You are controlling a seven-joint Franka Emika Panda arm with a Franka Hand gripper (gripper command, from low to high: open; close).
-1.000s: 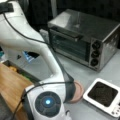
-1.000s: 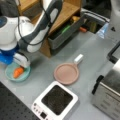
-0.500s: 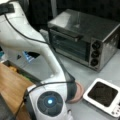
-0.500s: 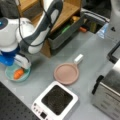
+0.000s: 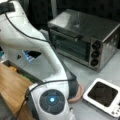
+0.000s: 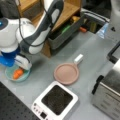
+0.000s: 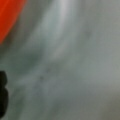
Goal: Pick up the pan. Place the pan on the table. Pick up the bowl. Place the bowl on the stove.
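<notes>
In a front view the salmon-pink pan (image 6: 66, 73) lies flat on the grey table (image 6: 92, 50), its white handle (image 6: 78, 59) pointing up-right. Just below it the white stove (image 6: 56, 101) shows a bare black top plate. At the view's left, the teal bowl (image 6: 11, 75) with an orange item (image 6: 17, 73) sits on the table. My gripper (image 6: 24, 68) is down at the bowl's right rim. In the wrist view the bowl's pale inside (image 7: 75, 62) fills the frame, with the orange item (image 7: 10, 17) at top left and one black finger (image 7: 2, 95) at the left edge.
A silver toaster oven (image 5: 82, 37) stands behind the stove (image 5: 102, 93); the pan's edge (image 5: 78, 93) peeks out beside my arm. A light wooden box (image 6: 62, 12) and a dark tray of small items (image 6: 67, 32) lie beyond the pan.
</notes>
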